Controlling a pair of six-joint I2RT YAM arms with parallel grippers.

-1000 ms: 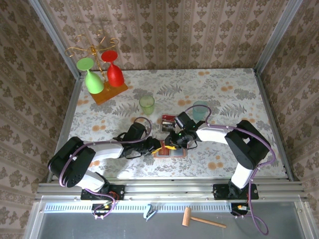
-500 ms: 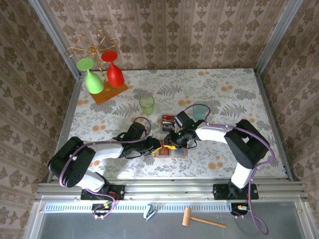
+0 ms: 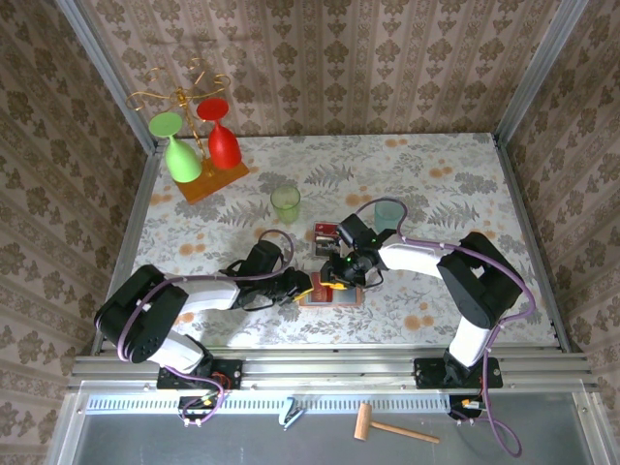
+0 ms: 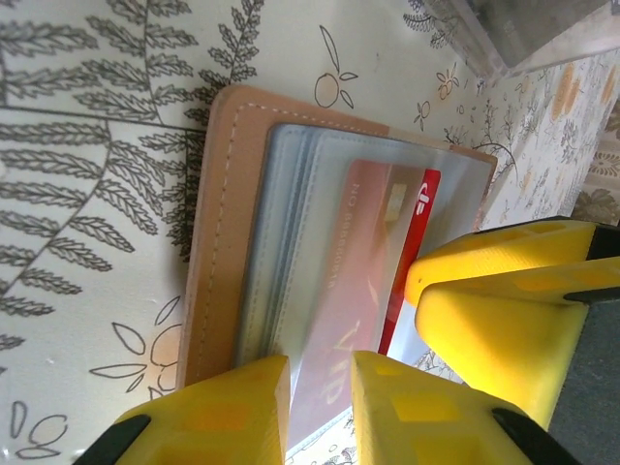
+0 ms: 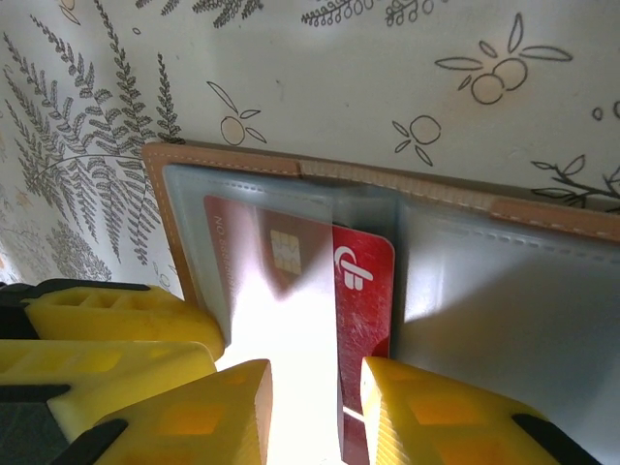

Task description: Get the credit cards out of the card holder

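Working card-extraction step | left gripper (image 4: pixel 320 363) part open at open card holder (image 4: pixel 218 242), lying front-centre on table (image 3: pixel 436 174) | right gripper (image 5: pixel 315 373) straddling half-out red credit card (image 5: pixel 363 281), grasp cannot be told | next move likely needing firm pinch, straight sliding pull.

The bench (image 3: pixel 455 174) was covered with a pale cloth printed with grey ferns and orange blossoms. Behind it and on either side of it, walls (image 3: pixel 387 58) papered in a beige and brown damask stripe were seen. Aluminium posts (image 3: pixel 107 76) were set at its far corners. A metal rail (image 3: pixel 329 368) was fixed along its near edge, and a grey surface (image 3: pixel 542 436) was seen below that. The bench was evenly lit.
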